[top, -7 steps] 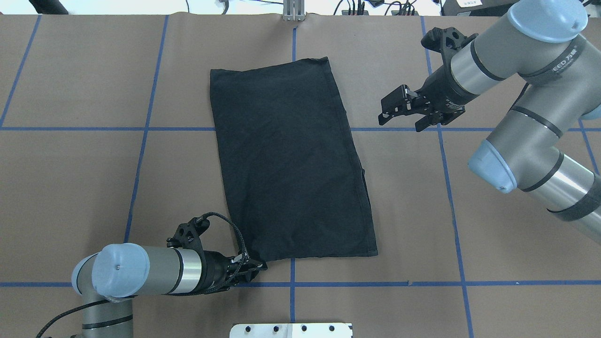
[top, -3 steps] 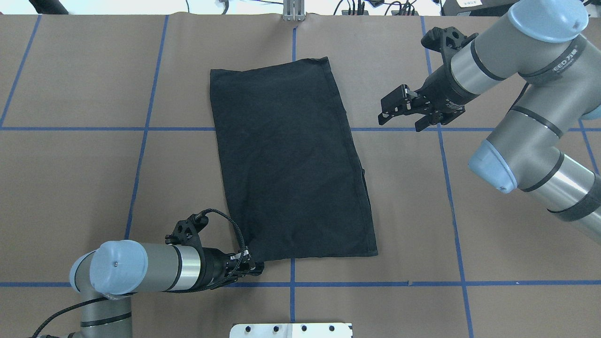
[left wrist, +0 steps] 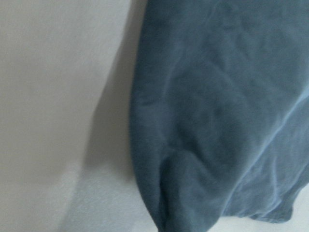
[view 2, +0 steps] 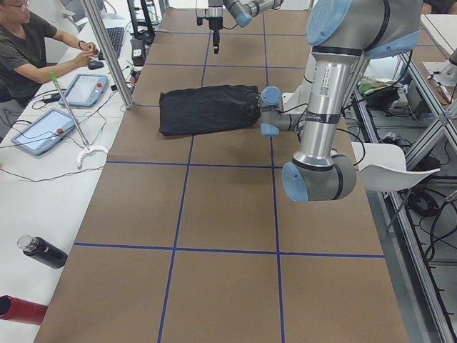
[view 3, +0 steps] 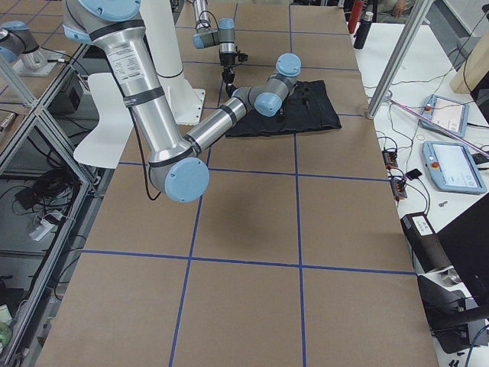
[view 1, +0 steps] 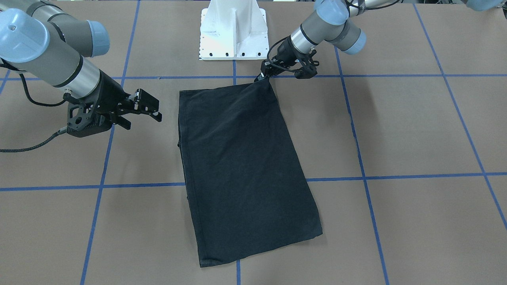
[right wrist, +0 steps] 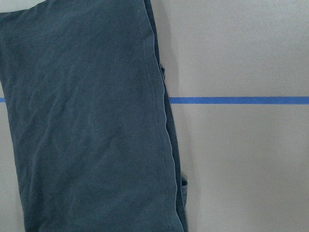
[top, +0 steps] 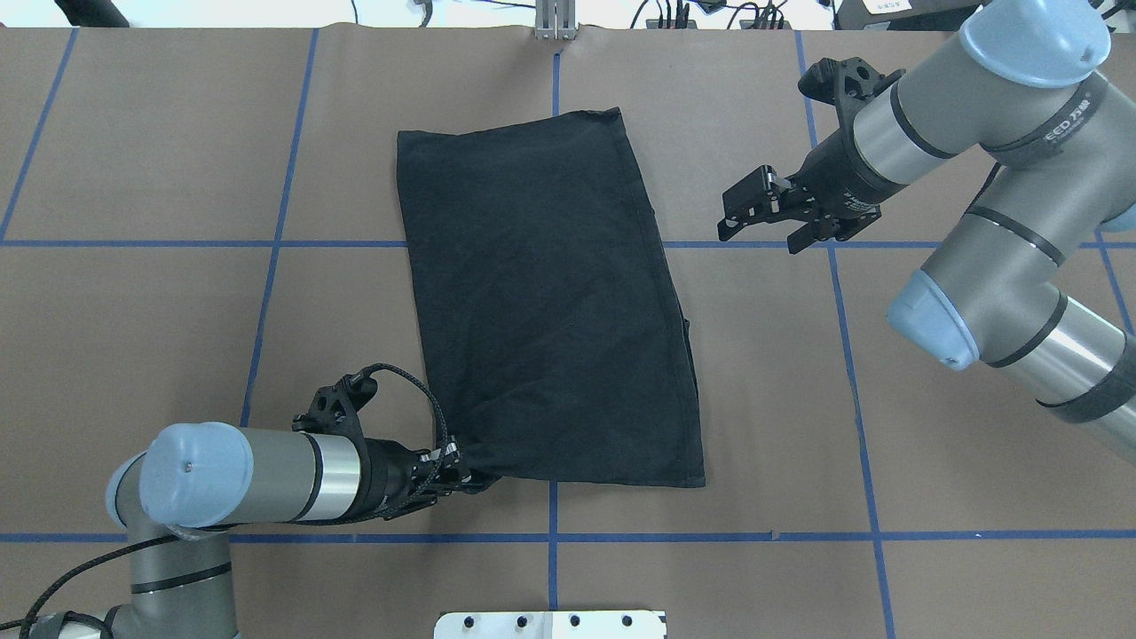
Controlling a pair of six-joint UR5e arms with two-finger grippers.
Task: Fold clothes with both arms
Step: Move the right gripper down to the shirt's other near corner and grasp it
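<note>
The black T-shirt (top: 541,293) lies folded into a long rectangle in the middle of the table, plain black side up; the logo is hidden. It also shows in the front view (view 1: 237,166) and the right wrist view (right wrist: 87,121). My left gripper (top: 466,475) is shut on the shirt's near-left corner, which is pulled up off the table into a point. In the front view it (view 1: 264,76) is at the top corner. The left wrist view shows bunched cloth (left wrist: 217,121). My right gripper (top: 759,217) is open and empty, right of the shirt's far half, and also shows in the front view (view 1: 144,109).
The brown table is marked with a blue tape grid (top: 275,244). The white pedestal (view 1: 233,31) stands at the robot's edge, close to the held corner. An operator (view 2: 28,50) sits at a side bench with tablets; bottles (view 2: 43,251) lie there.
My left gripper has moved away from the robot's edge with the shirt corner in it, and the cloth there has bunched and risen. The right gripper has barely moved.
</note>
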